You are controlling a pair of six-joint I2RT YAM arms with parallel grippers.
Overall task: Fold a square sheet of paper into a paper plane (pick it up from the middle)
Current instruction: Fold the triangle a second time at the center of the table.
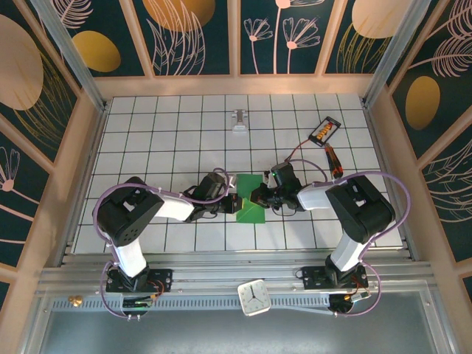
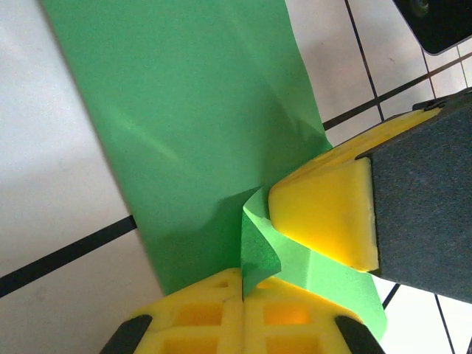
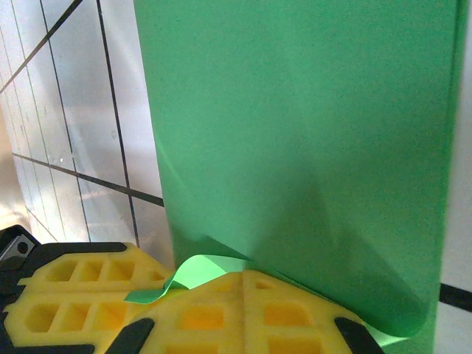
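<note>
From above, both arms reach inward over the white gridded bench (image 1: pixel 147 140) and meet at the green sheet of paper (image 1: pixel 249 200), which sits near the middle of the bench, a little toward the near edge. The left claw (image 1: pixel 234 205) is at the sheet's left edge and the right claw (image 1: pixel 259 198) at its right edge. The sheet looks creased, its far part darker than its near part; I cannot tell from here whether it is off the surface. A red-handled screwdriver (image 1: pixel 333 158) lies well apart to the right.

At the left wrist, the left claw (image 2: pixel 269 254) is clenched on the sheet of paper (image 2: pixel 192 110). The yellow fingers (image 2: pixel 324 214) press together with the green edge pinched between them, and a small flap of paper buckles up right at the grip. The rest of the sheet stretches away over the bench tiles.

At the right wrist, the right claw (image 3: pixel 177 284) is likewise clamped on the sheet of paper (image 3: pixel 310 133). A curled sliver of the edge pokes out between the yellow fingers (image 3: pixel 243 317), and the sheet rises broad and smooth beyond them, with a soft diagonal crease running up from the grip.
</note>
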